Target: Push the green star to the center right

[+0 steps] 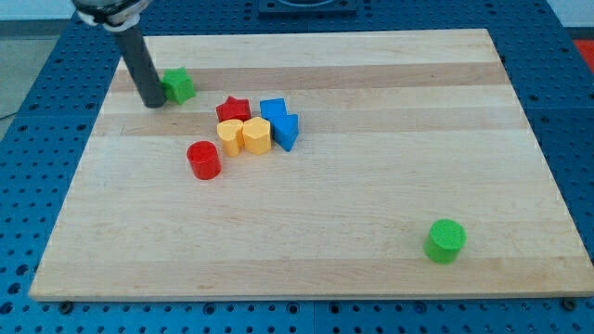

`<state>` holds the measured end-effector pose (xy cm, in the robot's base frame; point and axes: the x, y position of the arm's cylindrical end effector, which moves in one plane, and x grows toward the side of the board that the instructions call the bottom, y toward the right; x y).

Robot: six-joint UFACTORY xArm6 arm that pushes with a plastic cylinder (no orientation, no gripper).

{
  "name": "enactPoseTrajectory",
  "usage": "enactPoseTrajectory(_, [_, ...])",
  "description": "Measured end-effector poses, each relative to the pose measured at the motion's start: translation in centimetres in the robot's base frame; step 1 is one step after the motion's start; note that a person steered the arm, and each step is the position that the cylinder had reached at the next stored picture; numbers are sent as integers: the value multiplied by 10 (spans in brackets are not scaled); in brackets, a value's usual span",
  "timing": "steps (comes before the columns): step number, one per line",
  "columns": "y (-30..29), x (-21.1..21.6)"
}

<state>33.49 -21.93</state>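
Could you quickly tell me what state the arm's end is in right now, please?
No gripper: the arm ends in a rod.
My tip rests on the board just to the view's left of the green star, close to it or touching, holding nothing.

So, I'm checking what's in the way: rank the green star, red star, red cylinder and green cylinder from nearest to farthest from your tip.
From my tip:
1. Green star, just right of it.
2. Red star, further right.
3. Red cylinder, below-right.
4. Green cylinder, far at the view's bottom right.
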Motion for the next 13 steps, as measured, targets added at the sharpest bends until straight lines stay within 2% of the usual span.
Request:
enactPoseTrajectory(1, [4, 1])
enactPoseTrajectory(3, [75, 10])
enactPoseTrajectory(4, [90, -22])
enactPoseTrajectory(5, [55, -57])
enactPoseTrajectory(6, [2, -52])
enactPoseTrajectory(8, [-6, 39])
enactPoseTrajectory(9, [-17, 6])
enactPoseTrajectory(10, [-4, -45])
enactPoseTrajectory(11, [45, -50])
enactPoseTrajectory(12, [51, 10])
enactPoseTrajectory(13, [31, 68])
